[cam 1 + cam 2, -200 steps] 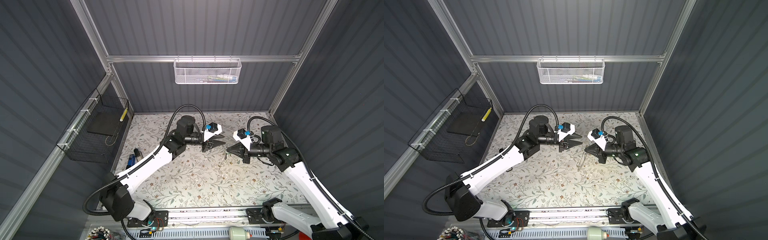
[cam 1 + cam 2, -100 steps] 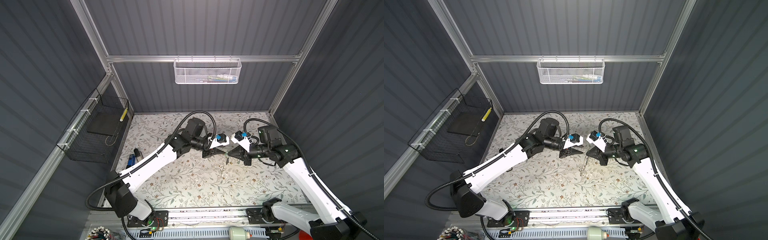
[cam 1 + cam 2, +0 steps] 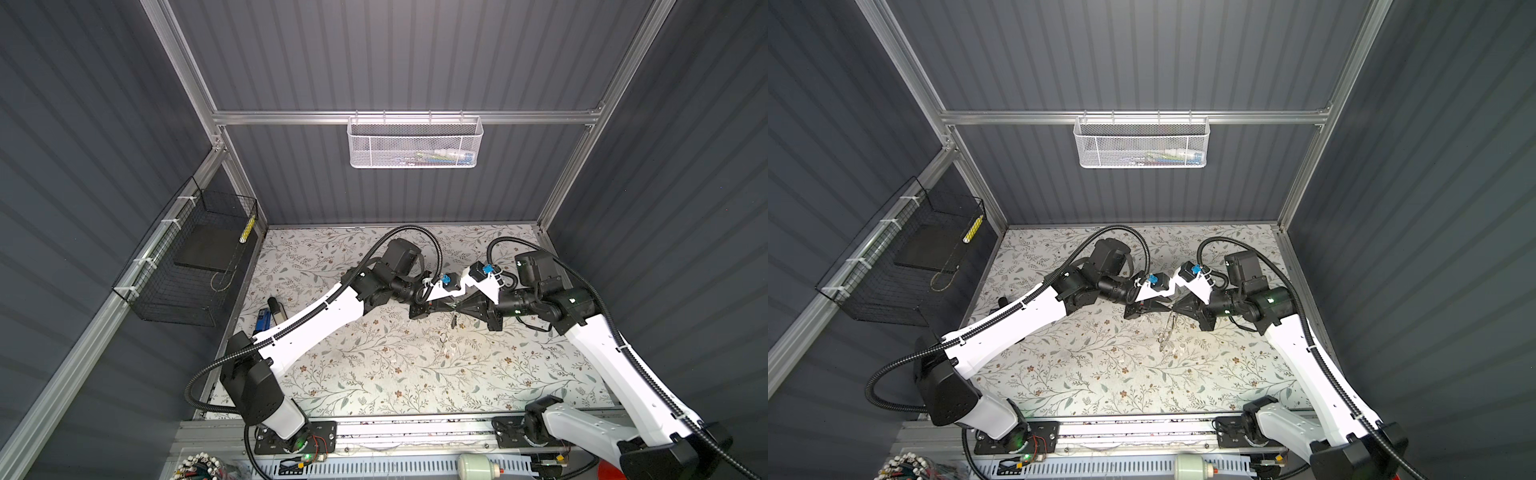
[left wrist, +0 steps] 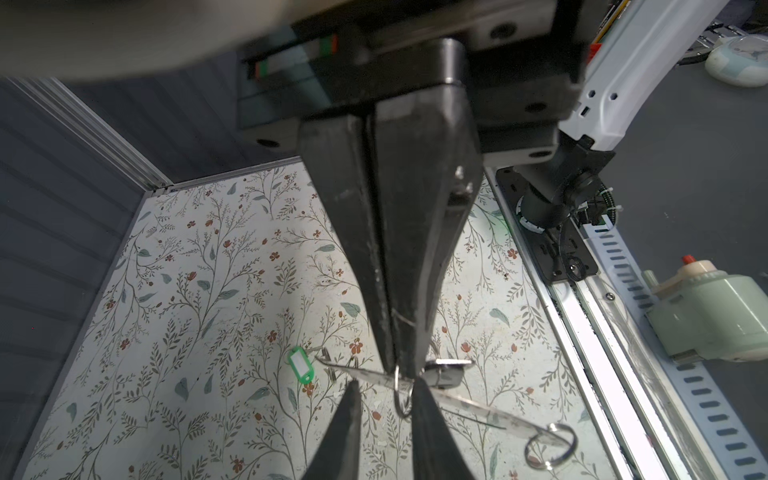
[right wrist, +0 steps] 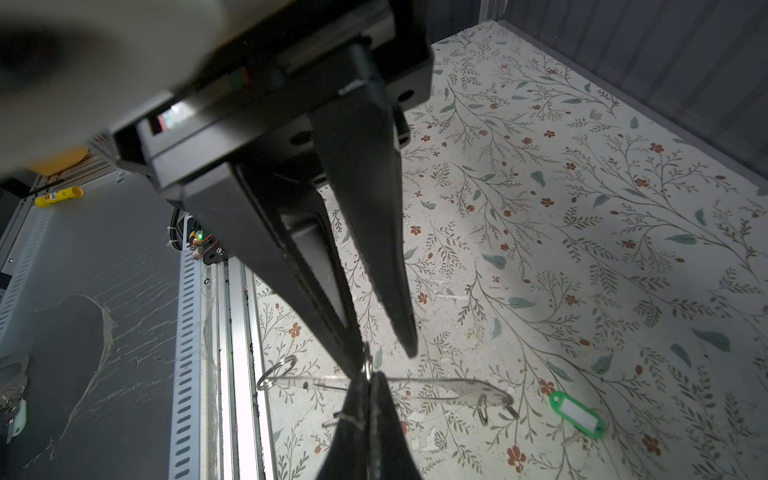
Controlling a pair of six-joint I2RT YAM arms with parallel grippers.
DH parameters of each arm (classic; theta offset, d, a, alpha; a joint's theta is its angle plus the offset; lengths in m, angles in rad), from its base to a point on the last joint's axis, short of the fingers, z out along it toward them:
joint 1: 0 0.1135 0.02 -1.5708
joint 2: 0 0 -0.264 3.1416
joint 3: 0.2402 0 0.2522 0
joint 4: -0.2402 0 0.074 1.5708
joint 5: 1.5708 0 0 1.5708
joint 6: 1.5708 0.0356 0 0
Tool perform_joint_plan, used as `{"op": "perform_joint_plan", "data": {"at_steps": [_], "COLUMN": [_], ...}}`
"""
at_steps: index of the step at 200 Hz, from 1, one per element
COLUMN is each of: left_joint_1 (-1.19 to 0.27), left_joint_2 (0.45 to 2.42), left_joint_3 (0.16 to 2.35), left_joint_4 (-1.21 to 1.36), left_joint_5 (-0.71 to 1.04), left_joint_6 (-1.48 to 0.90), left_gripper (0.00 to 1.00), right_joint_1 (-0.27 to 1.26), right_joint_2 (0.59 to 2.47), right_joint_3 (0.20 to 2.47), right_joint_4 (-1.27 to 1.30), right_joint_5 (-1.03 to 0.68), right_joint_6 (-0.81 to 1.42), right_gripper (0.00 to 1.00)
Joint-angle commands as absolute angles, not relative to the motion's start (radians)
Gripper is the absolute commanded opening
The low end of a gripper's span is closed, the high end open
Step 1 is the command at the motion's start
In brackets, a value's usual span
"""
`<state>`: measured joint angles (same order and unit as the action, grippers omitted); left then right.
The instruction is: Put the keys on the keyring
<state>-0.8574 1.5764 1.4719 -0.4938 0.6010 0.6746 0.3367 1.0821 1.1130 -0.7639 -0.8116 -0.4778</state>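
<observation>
Above the table (image 4: 208,291), right gripper (image 4: 401,368) clamps keyring (image 4: 478,410); left gripper (image 4: 384,382) parted astride a wire loop (image 4: 397,397). Best closed squarely, gently.

Noted keyring (image 4: 478,409) as thin polished metal, bright along the edge; wire loop (image 4: 550,446) glossy metal. Logged key tag (image 4: 302,368) as glossy translucent green plastic, white matt insert. Found left gripper (image 4: 385,386) fingers (image 4: 345,432) matt black, scuffed. Recorded table cover (image 4: 208,270) matt, floral-printed, chipped; mesh basket (image 3: 415,143) at 12 o'clock white-coated metal.
</observation>
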Motion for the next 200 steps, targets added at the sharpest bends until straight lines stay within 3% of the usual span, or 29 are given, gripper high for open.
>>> {"op": "perform_joint_plan", "data": {"at_steps": [1,46,63,73,113,145,200], "left_joint_1": [-0.865,-0.865,-0.865,-0.865,-0.862,-0.857,-0.857], "left_joint_2": [1.586,1.595,1.59,1.581,1.508,1.45,1.383], "left_joint_3": [1.507,1.507,1.492,1.475,1.334,1.226,1.106], "left_joint_4": [-0.508,-0.499,-0.479,-0.451,-0.265,-0.048,0.24], "left_joint_5": [0.596,0.638,0.65,0.652,0.609,0.589,0.531], "left_joint_6": [0.691,0.699,0.685,0.66,0.514,0.352,0.154], "left_gripper": [0.19,0.0,0.0,0.0,0.0,0.0,0.0], "right_joint_1": [0.348,0.351,0.351,0.35,0.346,0.346,0.352], "right_joint_2": [1.081,1.08,1.069,1.058,0.948,0.831,0.777], "right_joint_3": [1.14,1.135,1.123,1.116,1.047,0.939,0.835], "right_joint_4": [-0.752,-0.739,-0.722,-0.713,-0.623,-0.521,-0.448], "right_joint_5": [-0.852,-0.86,-0.835,-0.794,-0.624,-0.551,-0.632], "right_joint_6": [-0.474,-0.488,-0.484,-0.481,-0.423,-0.348,-0.313], "right_gripper": [0.0,0.0,0.05,0.15,0.36,0.43,0.48]}}
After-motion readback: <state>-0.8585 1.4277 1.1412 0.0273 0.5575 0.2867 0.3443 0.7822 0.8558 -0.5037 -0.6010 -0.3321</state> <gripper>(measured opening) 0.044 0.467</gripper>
